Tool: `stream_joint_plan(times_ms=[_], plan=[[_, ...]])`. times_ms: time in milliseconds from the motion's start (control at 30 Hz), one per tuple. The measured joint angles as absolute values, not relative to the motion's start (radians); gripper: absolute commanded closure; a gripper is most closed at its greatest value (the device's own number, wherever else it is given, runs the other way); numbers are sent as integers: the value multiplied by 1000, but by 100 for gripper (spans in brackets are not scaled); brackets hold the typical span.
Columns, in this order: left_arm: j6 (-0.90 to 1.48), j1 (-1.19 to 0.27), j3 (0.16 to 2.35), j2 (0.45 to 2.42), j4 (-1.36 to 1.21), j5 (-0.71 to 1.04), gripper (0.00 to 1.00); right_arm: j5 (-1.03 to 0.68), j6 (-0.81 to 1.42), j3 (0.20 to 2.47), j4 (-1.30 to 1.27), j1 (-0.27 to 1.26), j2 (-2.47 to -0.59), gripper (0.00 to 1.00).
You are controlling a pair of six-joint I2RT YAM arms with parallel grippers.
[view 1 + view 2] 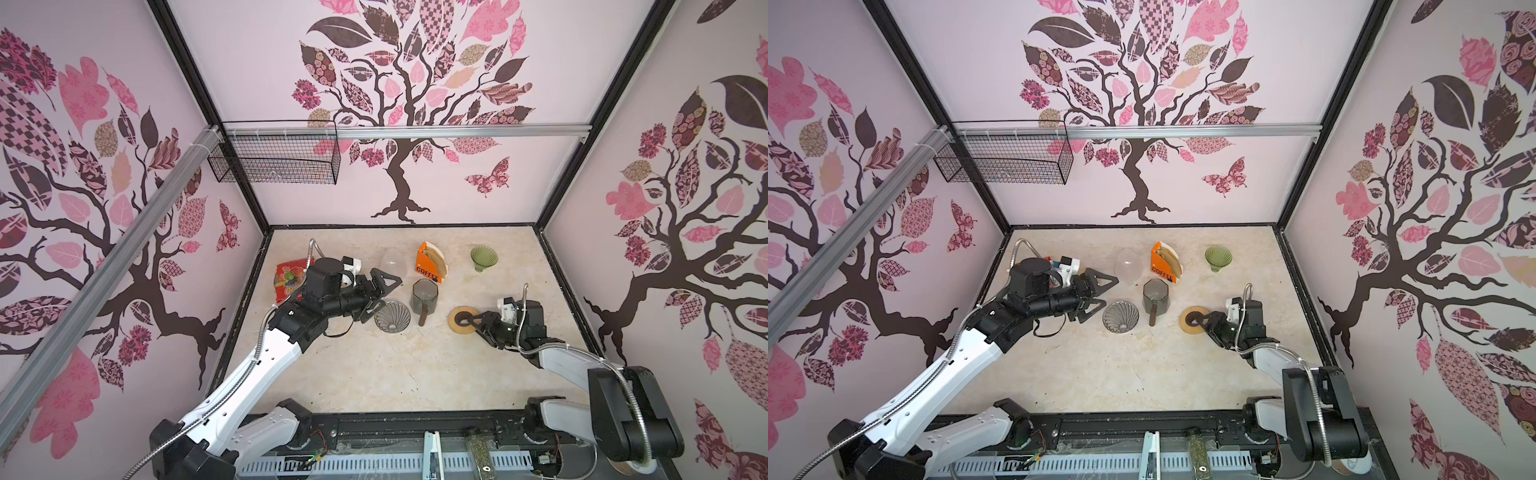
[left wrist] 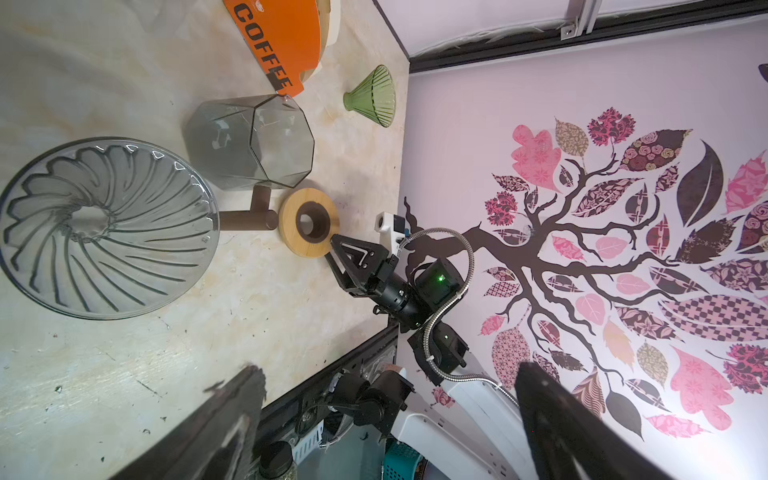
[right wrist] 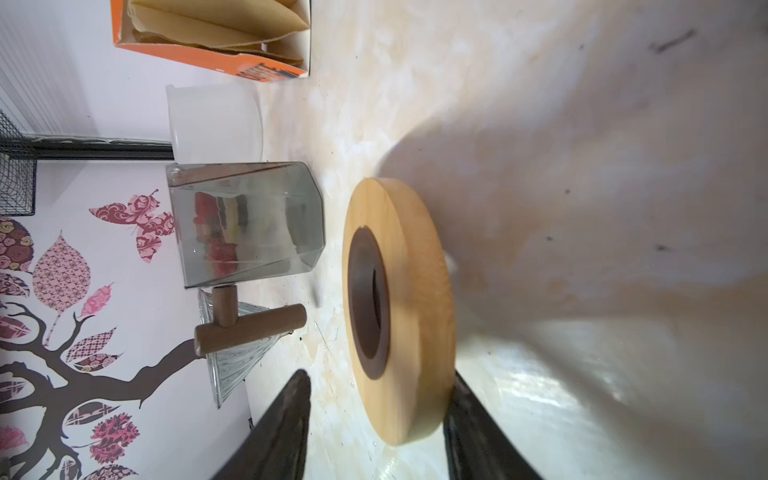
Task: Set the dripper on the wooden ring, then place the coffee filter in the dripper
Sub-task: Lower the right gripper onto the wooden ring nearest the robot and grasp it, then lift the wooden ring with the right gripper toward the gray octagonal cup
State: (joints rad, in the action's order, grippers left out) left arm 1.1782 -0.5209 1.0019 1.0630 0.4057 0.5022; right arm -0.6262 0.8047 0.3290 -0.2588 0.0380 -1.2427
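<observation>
Your paper filters (image 3: 208, 25) stand in the orange COFFEE box (image 1: 427, 266) behind the glass server (image 1: 424, 296). Your left tool (image 1: 392, 291), spread wide, looks nearer them; your right tool (image 1: 473, 323) sits unclenched astride the wooden ring (image 1: 455, 328).

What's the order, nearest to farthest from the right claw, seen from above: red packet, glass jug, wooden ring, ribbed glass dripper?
From the right gripper, in a top view:
1. Wooden ring: its edge sits between the fingers.
2. Glass jug: left of the ring.
3. Ribbed glass dripper: left of the jug.
4. Red packet: far left.
</observation>
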Motion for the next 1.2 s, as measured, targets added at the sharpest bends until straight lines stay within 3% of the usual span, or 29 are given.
stream_joint_plan(times_ms=[600,1200], plan=[[1175,-521,1002,1074,435,499,3,-643,812,376,-301,38,-1368,82],[1176,-510,1002,1074,438,498,3,-663,812,395,-255,24,-1328,100]])
